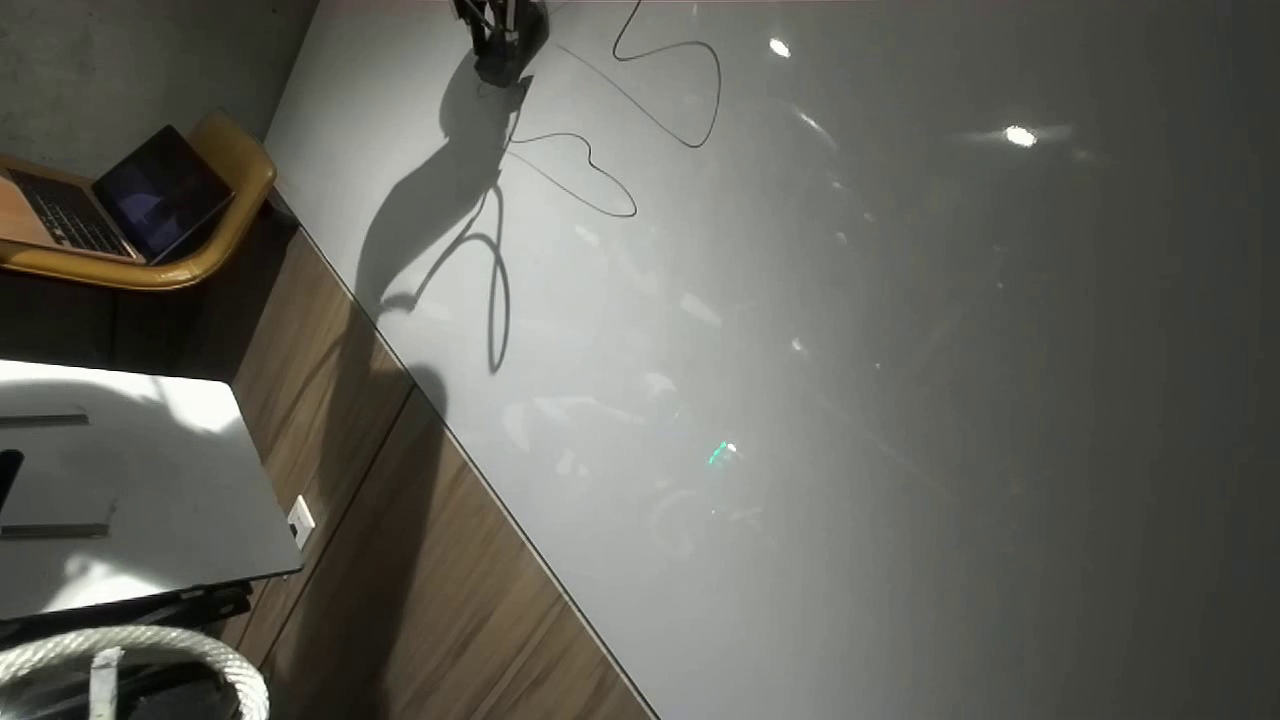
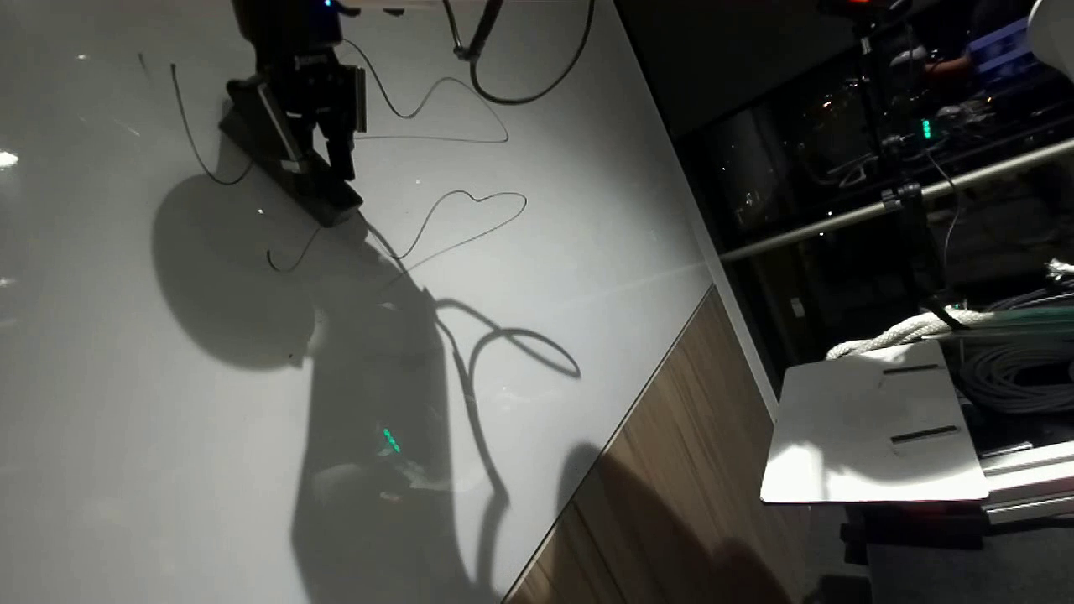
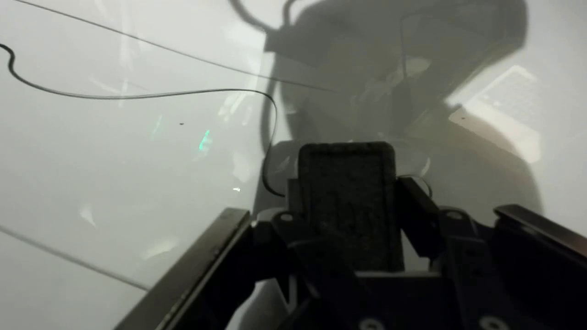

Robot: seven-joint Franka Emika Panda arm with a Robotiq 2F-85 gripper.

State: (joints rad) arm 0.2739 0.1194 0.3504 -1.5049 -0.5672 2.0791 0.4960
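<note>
Plainly, the pincer (image 2: 317, 170) is narrowed on a dark eraser (image 3: 351, 197), which looks set against the whiteboard (image 1: 850, 560). Wiping seems the step in hand: thin dark lines (image 3: 151, 95), drawn or loose, run beside the eraser, so the next move likely calls for firm, flat pressure, clear of them if they are loose.

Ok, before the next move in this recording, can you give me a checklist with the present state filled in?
1. Jaws closed on the dark block: ok, gripped from both sides in the wrist view.
2. Block straight in the grip: ok, it looks roughly square between them.
3. Block touching the white surface: cannot tell; it is close, but the contact is hidden.
4. Space beside the jaws free of lines: not ok, a thin dark one runs close by.
5. Line drawn or loose: cannot tell.
6. Laptop out of the way: ok, it sits apart on a chair.
</note>
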